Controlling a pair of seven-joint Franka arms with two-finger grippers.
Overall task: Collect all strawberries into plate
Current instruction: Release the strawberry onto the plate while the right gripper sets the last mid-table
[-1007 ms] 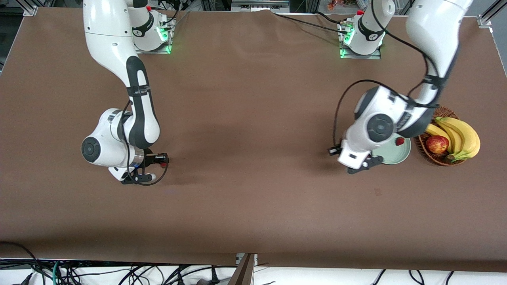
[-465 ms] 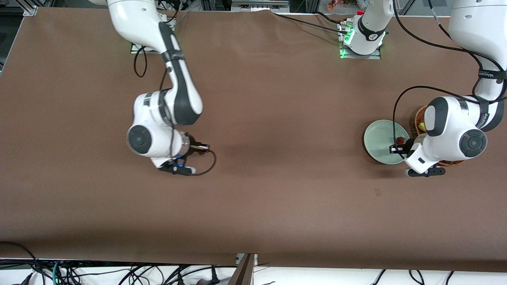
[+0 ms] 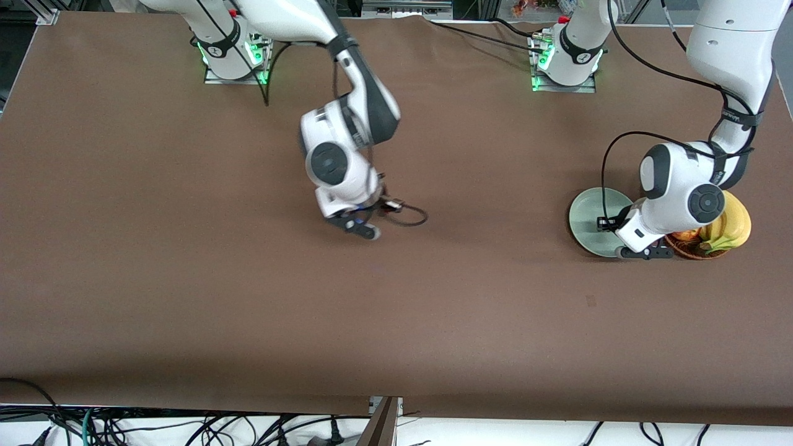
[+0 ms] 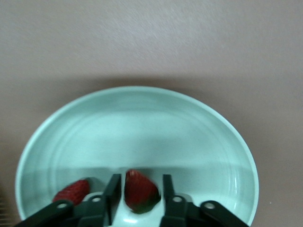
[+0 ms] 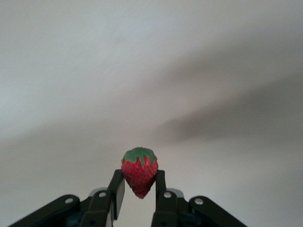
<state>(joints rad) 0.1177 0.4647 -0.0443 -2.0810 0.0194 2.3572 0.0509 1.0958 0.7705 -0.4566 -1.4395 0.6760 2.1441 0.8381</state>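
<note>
The pale mint-green plate [image 3: 587, 214] [image 4: 142, 127] lies beside the basket at the left arm's end of the table. My left gripper [image 3: 610, 223] [image 4: 141, 178] hangs low over the plate, open. One strawberry [image 4: 138, 193] lies on the plate between its parted fingers, with a gap showing at one finger. Another strawberry [image 4: 71, 191] lies on the plate just outside the fingers. In the front view the left hand hides both berries. My right gripper [image 3: 387, 206] [image 5: 139, 173] is up over the middle of the table, shut on a third strawberry [image 5: 138, 177] with its green top pointing away from the fingers.
A brown wicker basket [image 3: 687, 249] with bananas [image 3: 734, 226] and a red apple [image 3: 684, 235] stands right beside the plate, partly under the left arm. A black cable loops beside the right gripper.
The right arm has swept from its own end of the table toward the middle, carrying its strawberry. The left arm settled over the plate and its fingers parted around a berry.
</note>
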